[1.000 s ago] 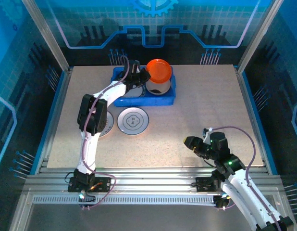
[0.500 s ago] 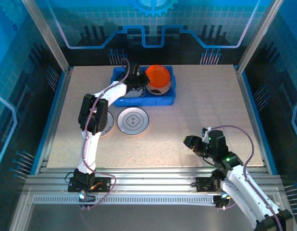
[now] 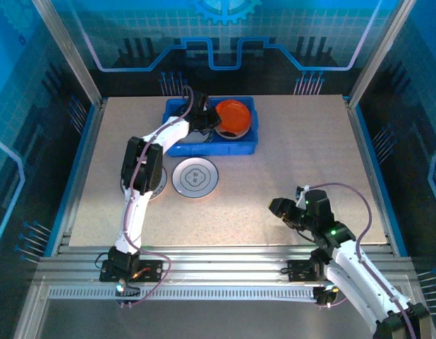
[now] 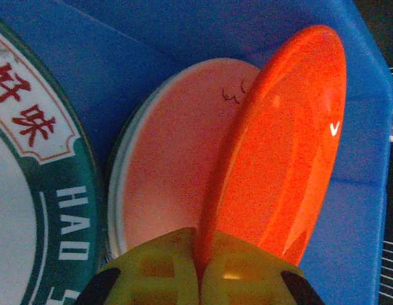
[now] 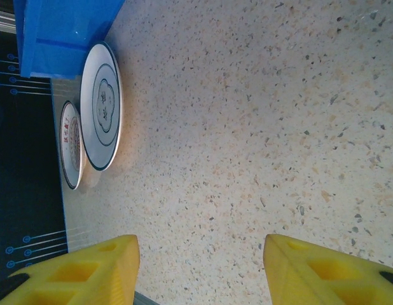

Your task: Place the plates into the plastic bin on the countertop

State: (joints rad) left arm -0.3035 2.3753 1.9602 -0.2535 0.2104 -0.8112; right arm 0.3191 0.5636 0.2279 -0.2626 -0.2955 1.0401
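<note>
My left gripper (image 3: 205,121) (image 4: 200,260) is shut on the rim of the bright orange plate (image 3: 233,118) (image 4: 282,152), holding it tilted inside the blue plastic bin (image 3: 177,148) (image 4: 368,210). Just under it lies a stack of cream plates (image 4: 171,159). A teal-rimmed plate with red characters (image 4: 31,159) fills the bin's left side. On the countertop (image 3: 295,155) lie a grey-white plate (image 3: 195,176) (image 5: 101,105) and, partly under the left arm, another plate (image 3: 157,185) (image 5: 71,145). My right gripper (image 3: 281,210) (image 5: 199,270) stands open over bare counter near the front.
Aluminium rails (image 3: 225,265) run along the near edge and blue edging frames the counter. The bin sits at the back centre. The right half of the speckled surface (image 5: 279,127) is bare.
The left gripper has lowered the orange plate deeper into the bin and tilted it flatter over the cream stack. The right arm has hardly moved.
</note>
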